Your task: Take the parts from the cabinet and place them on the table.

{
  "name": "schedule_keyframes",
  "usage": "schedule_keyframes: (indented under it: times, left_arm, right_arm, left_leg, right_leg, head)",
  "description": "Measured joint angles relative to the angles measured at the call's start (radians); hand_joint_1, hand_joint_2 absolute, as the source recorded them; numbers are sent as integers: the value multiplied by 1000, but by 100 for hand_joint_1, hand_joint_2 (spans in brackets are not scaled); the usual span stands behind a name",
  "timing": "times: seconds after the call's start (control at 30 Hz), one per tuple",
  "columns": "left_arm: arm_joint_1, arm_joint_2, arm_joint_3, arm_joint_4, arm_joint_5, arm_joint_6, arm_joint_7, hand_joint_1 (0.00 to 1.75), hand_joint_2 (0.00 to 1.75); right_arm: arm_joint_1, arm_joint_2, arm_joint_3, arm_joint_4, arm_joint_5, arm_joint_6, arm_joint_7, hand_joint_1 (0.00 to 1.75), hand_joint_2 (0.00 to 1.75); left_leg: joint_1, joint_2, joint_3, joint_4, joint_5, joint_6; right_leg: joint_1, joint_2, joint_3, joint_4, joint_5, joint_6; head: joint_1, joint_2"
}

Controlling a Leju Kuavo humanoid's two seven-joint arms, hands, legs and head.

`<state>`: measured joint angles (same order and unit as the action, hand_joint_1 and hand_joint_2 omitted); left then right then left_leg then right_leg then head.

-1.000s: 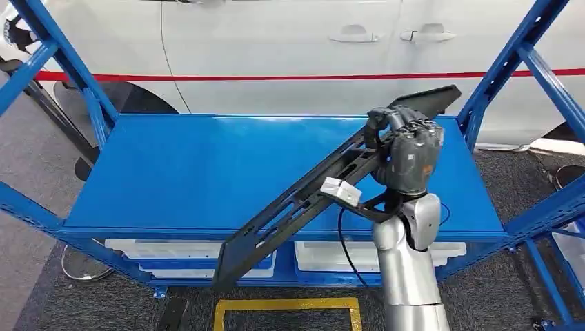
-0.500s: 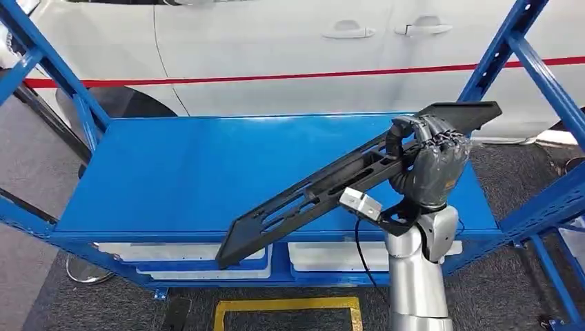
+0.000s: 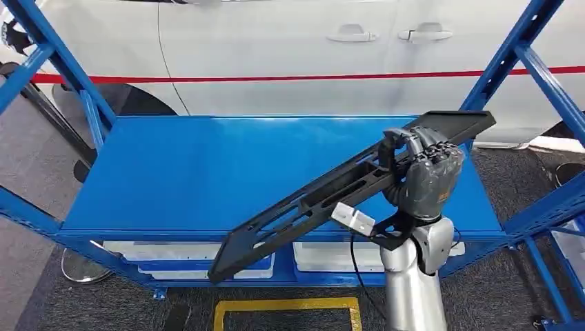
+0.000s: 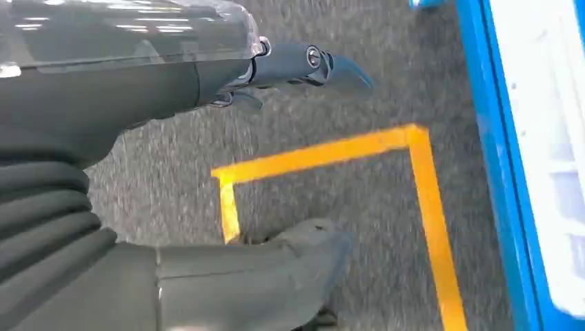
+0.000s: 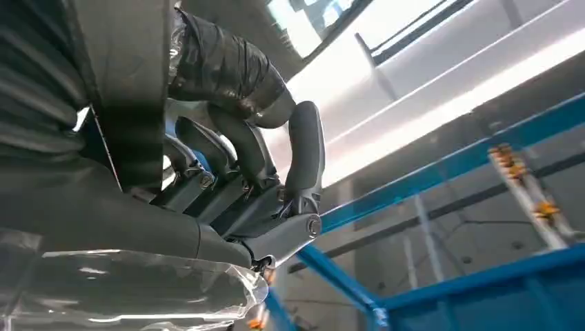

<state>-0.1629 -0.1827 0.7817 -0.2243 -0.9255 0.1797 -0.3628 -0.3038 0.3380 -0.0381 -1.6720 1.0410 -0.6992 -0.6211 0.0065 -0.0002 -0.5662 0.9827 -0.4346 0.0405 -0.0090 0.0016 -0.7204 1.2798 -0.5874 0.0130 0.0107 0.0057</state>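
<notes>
The right hand (image 3: 422, 172) gripped a long black part (image 3: 324, 194) near its upper end, its fingers (image 3: 414, 141) wrapped over the part's edge. The part slanted across the right half of the blue shelf (image 3: 207, 172), its wide flat end up by the rack's right upright (image 3: 507, 55) and its lower end jutting out past the shelf's front edge over the floor. In the right wrist view the dark fingers (image 5: 234, 138) curled round the part's flat face (image 5: 127, 83). White bins (image 3: 317, 258) sat on the tier below, and a yellow floor line (image 3: 286, 305) lay in front of the rack. A white car (image 3: 290, 55) with a red stripe stood behind it. The left hand (image 4: 207, 172) hung over the grey carpet beside the yellow line, its fingers (image 4: 303, 65) apart and holding nothing
</notes>
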Motion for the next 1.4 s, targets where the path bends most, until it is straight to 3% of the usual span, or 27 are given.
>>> schedule_keyframes:
  times: [0.03,0.07,0.1,0.17,0.2,0.23,0.33,0.4,0.43,0.47,0.53,0.57,0.6,0.67,0.7,0.8,0.87,0.9,0.93,1.0,1.03,1.07,1.13,1.2,1.23,1.33,1.4]
  left_arm:
    - [-1,-1,3,0,-5,-6,4,0,175]
    - [0,-2,5,0,-11,-12,6,0,175]
    - [0,-3,6,0,-20,-18,9,0,175]
    - [-2,-3,8,0,-36,-23,21,0,175]
    - [-3,-3,8,0,-39,-23,24,0,175]
    - [-8,-3,9,0,-41,-24,27,0,175]
    - [-9,-2,9,0,-46,-42,19,0,175]
    - [-10,-1,9,0,-48,-57,-2,0,175]
    - [-11,-1,9,0,-47,-69,-10,0,175]
    - [-11,-1,9,0,-47,-82,-19,0,175]
    - [-6,-1,8,0,-50,-93,-31,0,175]
    - [-4,0,6,0,-51,-96,-38,0,175]
    - [-3,2,3,0,-52,-96,-44,0,175]
    - [-6,5,0,0,-52,-93,-55,0,175]
    - [-9,8,-1,0,-52,-92,-60,0,175]
    - [-19,11,-6,0,-51,-89,-79,0,175]
    - [-25,10,-10,0,-58,-88,-88,0,175]
    - [-30,7,-14,0,-65,-84,-93,0,175]
    - [-38,5,-20,0,-74,-71,-98,0,175]
    - [-53,-2,-37,0,-103,-20,-94,0,175]
    - [-56,-4,-46,0,-113,4,-89,0,175]
    - [-56,-5,-53,0,-119,15,-87,0,175]
    - [-57,-6,-62,0,-124,23,-84,0,175]
    - [-58,-7,-74,0,-134,45,-81,0,175]
    - [-59,-7,-80,0,-136,55,-80,0,175]
    - [-55,-6,-82,0,-115,40,-79,0,175]
    - [-50,2,-80,0,-90,10,-66,0,175]
  right_arm:
    - [10,-2,13,0,0,0,2,175,175]
    - [19,-3,25,0,11,0,14,175,175]
    - [25,-3,42,-1,21,0,25,175,175]
    - [32,-5,81,-5,21,0,27,175,175]
    - [33,-6,95,-6,18,0,25,175,175]
    - [38,-5,105,-9,18,0,26,175,175]
    - [51,-6,129,-14,3,0,33,175,175]
    - [51,-6,148,-20,-13,0,23,175,175]
    - [51,-6,159,-24,-16,0,21,31,175]
    - [52,-6,169,-24,-18,0,21,0,175]
    - [51,-6,189,-24,-17,0,27,0,175]
    - [49,-6,203,-24,-12,0,34,0,175]
    - [46,-6,216,-24,-12,0,38,0,175]
    - [41,-6,241,-24,-16,0,39,0,175]
    - [40,-6,250,-26,-21,0,36,0,175]
    - [41,-6,256,-27,-36,0,15,0,175]
    - [41,-6,257,-28,-51,0,-8,0,175]
    - [42,-10,257,-29,-64,0,-20,0,175]
    - [42,-10,257,-30,-79,0,-32,0,175]
    - [45,-11,257,-30,-99,0,-50,0,175]
    - [47,-11,257,-30,-105,0,-55,0,175]
    - [49,-11,257,-30,-109,0,-57,0,175]
    - [49,-11,257,-30,-110,0,-58,0,175]
    - [48,-11,259,-30,-129,0,-59,0,175]
    - [47,-11,260,-29,-134,0,-59,0,175]
    - [46,-11,264,-31,-145,0,-55,0,175]
    - [40,-10,271,-32,-146,0,-48,0,175]
  left_leg:
    - [0,-1,-1,3,-1,0]
    - [1,-2,-2,7,-4,0]
    - [2,-3,-2,12,-7,-2]
    - [4,-4,-2,28,-18,-11]
    - [4,-3,-7,36,-25,-17]
    - [-6,-4,-15,54,-30,-24]
    - [-1,-6,-14,46,-27,-35]
    - [0,-5,-24,73,-55,-44]
    - [2,-4,-48,130,-91,-50]
    - [5,-4,-83,210,-131,-55]
    - [5,-4,-145,344,-178,-58]
    - [5,-4,-152,354,-167,-58]
    - [5,-4,-133,312,-132,-53]
    - [2,-4,-51,139,-40,-37]
    - [-4,-4,-20,61,-24,-25]
    - [-13,-6,-12,43,-29,-19]
    - [-7,-5,-2,18,-16,-11]
    - [-2,-1,4,8,-8,-11]
    - [-1,-1,5,3,-4,-3]
    - [-2,-1,0,5,-5,2]
    - [-3,-1,-2,7,-5,2]
    - [-3,0,-2,9,-6,1]
    - [-2,-1,-2,14,-9,-2]
    - [-1,-4,-3,32,-21,-10]
    - [-9,-4,-13,42,-26,-18]
    - [-5,-4,-16,45,-25,-26]
    - [-3,-4,-20,57,-40,-39]
  right_leg:
    - [-2,0,-22,45,-8,3]
    - [-5,0,-20,40,9,4]
    - [-8,-1,6,-13,46,5]
    - [-14,-2,92,-181,129,7]
    - [-13,-1,110,-217,109,4]
    - [-11,3,106,-224,119,-4]
    - [-5,4,102,-217,118,-19]
    - [-14,3,105,-223,122,-30]
    - [-14,1,105,-223,121,-34]
    - [-12,1,104,-223,121,-37]
    - [-9,0,104,-222,121,-38]
    - [-8,0,105,-222,120,-38]
    - [-6,1,106,-222,120,-38]
    - [-2,2,111,-222,120,-39]
    - [-3,1,112,-224,120,-38]
    - [-5,-2,104,-228,126,-25]
    - [2,-1,110,-238,129,-11]
    - [-1,-2,108,-222,117,-8]
    - [0,-1,88,-182,85,-6]
    - [-2,-1,19,-33,6,-2]
    - [-4,-1,-15,36,-18,1]
    - [-5,-1,-26,58,-13,2]
    - [-8,-2,21,-32,56,4]
    - [-13,-2,112,-213,129,2]
    - [-6,-1,118,-223,110,-2]
    - [-2,4,110,-220,113,-16]
    - [-11,0,114,-229,119,-29]
  head:
    - [0,0]
    - [1,0]
    - [0,0]
    - [0,0]
    - [0,0]
    - [-1,0]
    - [0,0]
    - [0,0]
    - [0,0]
    - [0,0]
    - [0,0]
    - [0,0]
    - [0,0]
    - [0,0]
    - [0,0]
    - [0,0]
    - [0,0]
    - [0,0]
    - [1,0]
    - [0,0]
    - [0,0]
    - [0,0]
    - [0,0]
    - [1,0]
    - [1,0]
    - [0,0]
    - [0,0]
